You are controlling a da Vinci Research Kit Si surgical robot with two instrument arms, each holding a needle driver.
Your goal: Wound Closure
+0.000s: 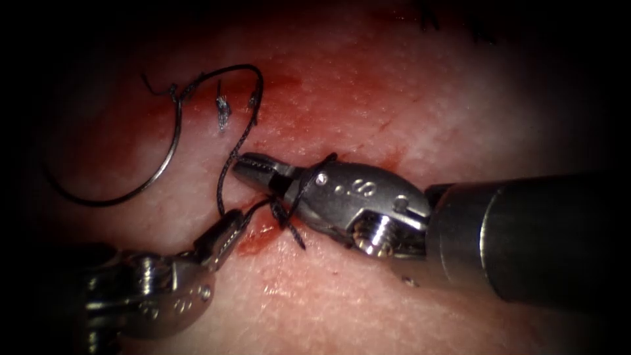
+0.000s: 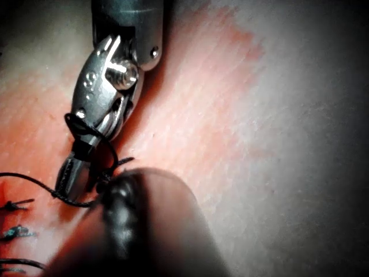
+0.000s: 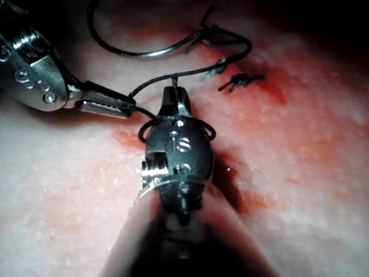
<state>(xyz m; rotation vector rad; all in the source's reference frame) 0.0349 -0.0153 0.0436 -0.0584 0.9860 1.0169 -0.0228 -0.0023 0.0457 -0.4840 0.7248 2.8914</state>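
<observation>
one "s" marks right tool [image 1: 244,165] (thread [image 1: 227,172] looped round).

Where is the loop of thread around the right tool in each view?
Endoscope view: thread loop wraps the right tool behind its jaws.
Left wrist view: the loop circles it.
Right wrist view: the loop rings it.
Shared landmark: the left tool gripping the thread beside it.

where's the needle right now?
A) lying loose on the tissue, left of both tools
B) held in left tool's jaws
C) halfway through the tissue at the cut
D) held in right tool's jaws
A: the needle lies free on the tissue, while the left tool grips the thread and the right tool has thread wrapped around it.
</observation>
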